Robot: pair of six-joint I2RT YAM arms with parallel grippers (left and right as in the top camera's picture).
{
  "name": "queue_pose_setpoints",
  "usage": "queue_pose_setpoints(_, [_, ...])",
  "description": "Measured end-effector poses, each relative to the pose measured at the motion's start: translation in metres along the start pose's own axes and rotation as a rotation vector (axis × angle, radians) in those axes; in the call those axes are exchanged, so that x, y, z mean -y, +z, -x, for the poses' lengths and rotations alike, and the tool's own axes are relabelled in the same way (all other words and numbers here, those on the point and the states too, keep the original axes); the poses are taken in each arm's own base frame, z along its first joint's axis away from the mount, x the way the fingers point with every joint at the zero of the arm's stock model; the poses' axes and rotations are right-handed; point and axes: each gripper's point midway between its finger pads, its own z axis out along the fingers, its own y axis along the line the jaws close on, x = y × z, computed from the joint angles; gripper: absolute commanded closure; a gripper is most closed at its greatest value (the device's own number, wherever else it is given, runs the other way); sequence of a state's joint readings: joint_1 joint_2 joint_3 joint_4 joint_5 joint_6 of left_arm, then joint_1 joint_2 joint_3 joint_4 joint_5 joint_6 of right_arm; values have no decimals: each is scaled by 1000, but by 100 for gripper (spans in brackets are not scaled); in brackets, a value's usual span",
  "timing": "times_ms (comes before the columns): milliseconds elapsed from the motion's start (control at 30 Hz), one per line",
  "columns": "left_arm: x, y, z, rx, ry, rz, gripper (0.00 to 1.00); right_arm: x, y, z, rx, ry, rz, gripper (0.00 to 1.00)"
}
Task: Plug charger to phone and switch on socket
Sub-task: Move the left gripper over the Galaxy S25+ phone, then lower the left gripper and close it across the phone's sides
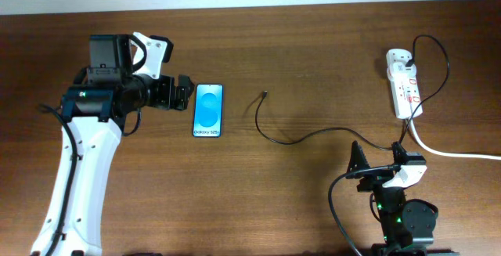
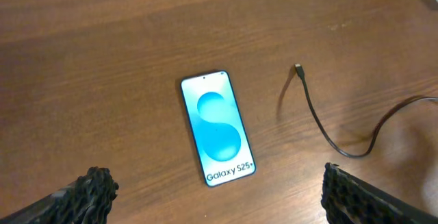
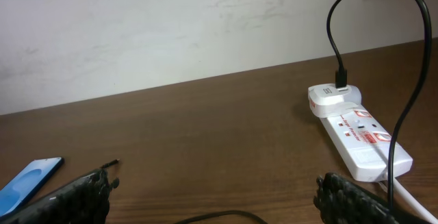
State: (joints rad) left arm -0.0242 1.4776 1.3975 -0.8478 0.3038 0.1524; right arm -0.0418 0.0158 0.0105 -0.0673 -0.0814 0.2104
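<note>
The phone (image 1: 207, 110) lies flat on the table, blue screen up; it also shows in the left wrist view (image 2: 217, 128) and at the left edge of the right wrist view (image 3: 27, 181). The charger's thin black cable (image 1: 301, 138) curves across the table, its plug tip (image 1: 264, 94) lying loose to the right of the phone, apart from it (image 2: 298, 67). The white socket strip (image 1: 404, 84) lies at the back right (image 3: 359, 136) with the charger's adapter plugged in. My left gripper (image 1: 185, 93) is open, just left of the phone (image 2: 215, 196). My right gripper (image 1: 374, 162) is open, near the front (image 3: 215, 200).
A thick white cord (image 1: 454, 153) runs from the socket strip to the right edge. The wooden table (image 1: 313, 45) ends at a white wall at the back (image 3: 171, 25).
</note>
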Motion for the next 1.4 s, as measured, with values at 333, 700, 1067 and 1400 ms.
queue_pose_setpoints(333, [20,60,-8,-96,-66,-2,1,0,0,0,0,0,0,2])
queue_pose_setpoints(700, [15,110,13,-192,-110,145,1,0,0,0,0,0,0,2])
queue_pose_setpoints(1067, [5,178,-62,-472,-131,280,1,0,0,0,0,0,0,2])
queue_pose_setpoints(1400, [4,203,-89,-558,-93,246,1,0,0,0,0,1,0,2])
